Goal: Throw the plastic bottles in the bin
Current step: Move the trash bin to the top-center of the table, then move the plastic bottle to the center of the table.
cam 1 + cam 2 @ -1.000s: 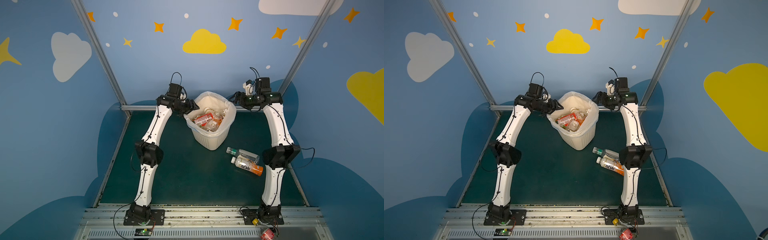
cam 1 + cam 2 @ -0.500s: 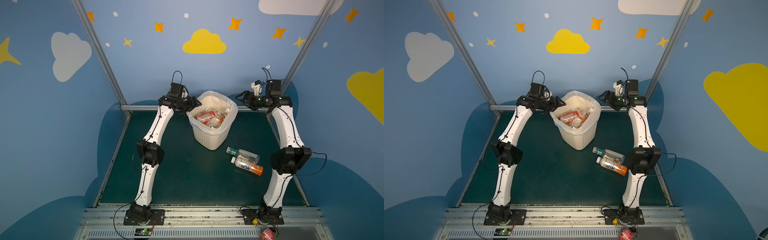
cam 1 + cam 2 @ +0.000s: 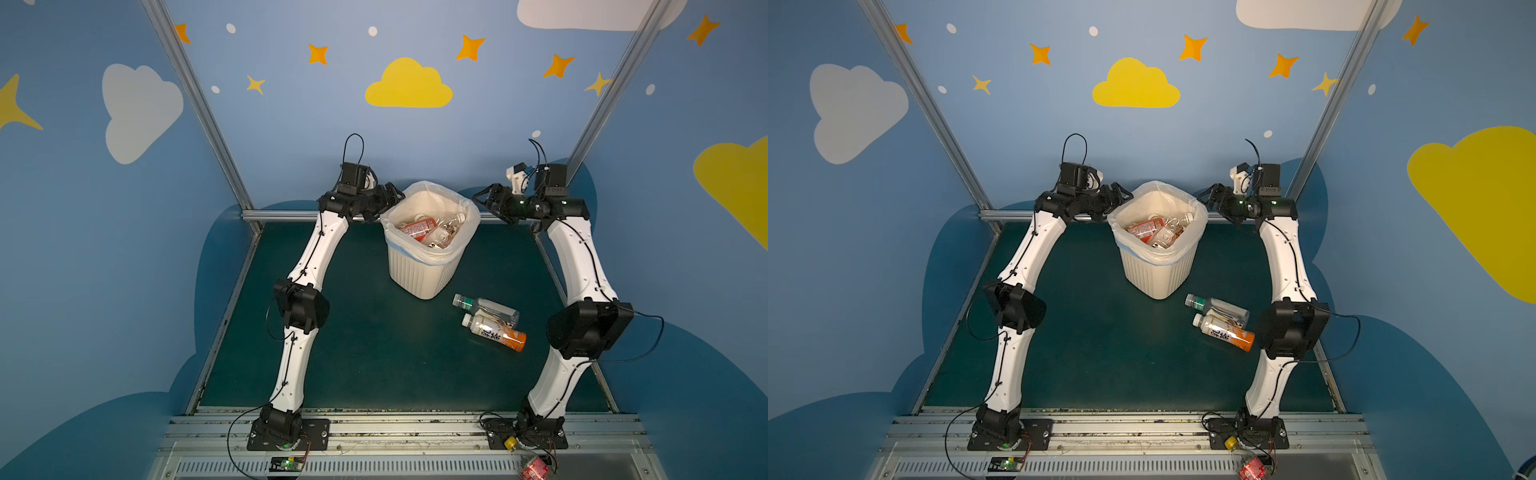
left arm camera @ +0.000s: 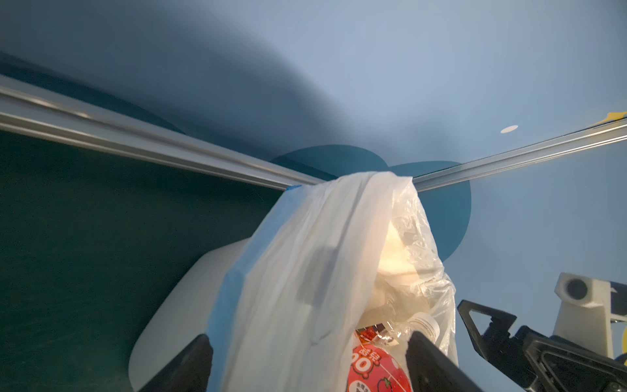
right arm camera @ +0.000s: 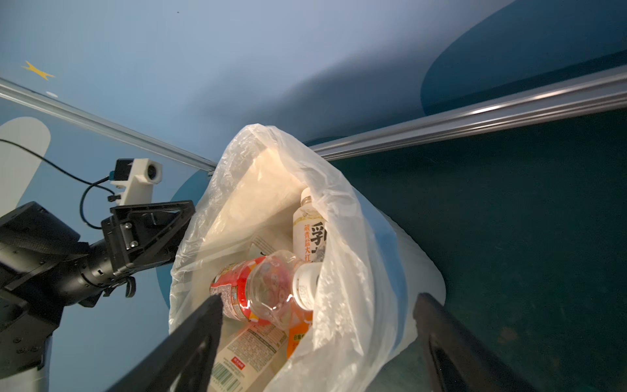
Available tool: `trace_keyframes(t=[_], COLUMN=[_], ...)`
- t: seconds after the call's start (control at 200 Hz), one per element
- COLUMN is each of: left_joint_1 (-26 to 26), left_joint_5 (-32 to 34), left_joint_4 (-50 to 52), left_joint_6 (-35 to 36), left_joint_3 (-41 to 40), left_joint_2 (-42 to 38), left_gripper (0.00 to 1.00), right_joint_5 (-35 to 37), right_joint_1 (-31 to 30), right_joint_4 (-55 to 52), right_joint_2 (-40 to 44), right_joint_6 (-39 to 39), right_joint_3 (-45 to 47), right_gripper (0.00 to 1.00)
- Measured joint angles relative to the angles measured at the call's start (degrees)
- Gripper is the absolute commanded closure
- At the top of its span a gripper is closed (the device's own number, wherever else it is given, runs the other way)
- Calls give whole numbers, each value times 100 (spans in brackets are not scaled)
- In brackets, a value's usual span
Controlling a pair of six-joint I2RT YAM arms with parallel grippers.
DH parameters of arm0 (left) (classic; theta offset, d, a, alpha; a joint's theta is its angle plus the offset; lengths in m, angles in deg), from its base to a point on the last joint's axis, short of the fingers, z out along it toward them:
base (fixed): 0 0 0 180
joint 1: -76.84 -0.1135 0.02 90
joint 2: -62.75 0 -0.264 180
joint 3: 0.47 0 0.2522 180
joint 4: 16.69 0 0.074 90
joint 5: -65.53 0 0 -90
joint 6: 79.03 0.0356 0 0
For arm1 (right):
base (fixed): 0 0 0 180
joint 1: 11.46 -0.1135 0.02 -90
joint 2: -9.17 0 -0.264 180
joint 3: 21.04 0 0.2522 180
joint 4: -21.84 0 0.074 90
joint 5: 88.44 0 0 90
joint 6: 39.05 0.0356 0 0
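Our right arm point(image 3: 573, 257) has drawn back from the bin point(image 3: 415, 270); both jaws gape wide, empty; two bottles point(image 3: 496, 334) lie on the bench point(image 3: 374, 353).

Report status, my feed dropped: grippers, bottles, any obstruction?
Left gripper and right gripper open, empty, either side of the bin. Two bottles lie on the mat beside it; several inside. Nothing seen blocking them.

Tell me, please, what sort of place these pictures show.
Most likely a purpose-built robot test booth, not a home: blue panels with painted clouds, held by aluminium posts; left arm and right arm bolted to a metal rail; a bag-lined wastebasket on a dark green tabletop.
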Motion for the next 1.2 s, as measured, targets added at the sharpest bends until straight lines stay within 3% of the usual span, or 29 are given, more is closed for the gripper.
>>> trace_keyframes(t=[0.1,0.26,0.355,0.461,0.586,0.701,0.806,0.921,1.061,1.202], left_joint_1=[-136,-254,-66,514,1580,2553,3115,3381,3609,3764], left_joint_5=[133,402,678,892,1303,1665,1779,1694,1515,1270], left_joint_4=[203,940,1333,1541,1561,1585,1502,1292,911,946], left_joint_6=[225,837,1423,2052,2503,2706,2798,2826,2911,3040], left_joint_3=[0,-33,-601,-1904,-3552,-4365,-4645,-4780,-4704,-3947], left_joint_2=[-219,-859,-1567,-2601,-3711,-4175,-4170,-3836,-2896,-1707], left_gripper=[14,30,33,30,26,27,28,29,32,34], right_joint_5=[87,267,459,599,704,811,907,1038,1303,1641], right_joint_1=[199,400,420,518,898,1191,1259,1257,1257,1257], right_joint_4=[46,-225,-402,-660,-1102,-1471,-1718,-2076,-2288,-2308], right_joint_2=[328,695,1032,1534,1965,2199,2334,2378,2374,2035], right_joint_6=[52,-81,-271,-444,-719,-960,-1126,-1274,-1384,-1456], right_joint_3=[216,223,599,1309,1965,2518,3036,3388,3733,3864], right_gripper=[12,12,12,11,11,12,13,14,14,16])
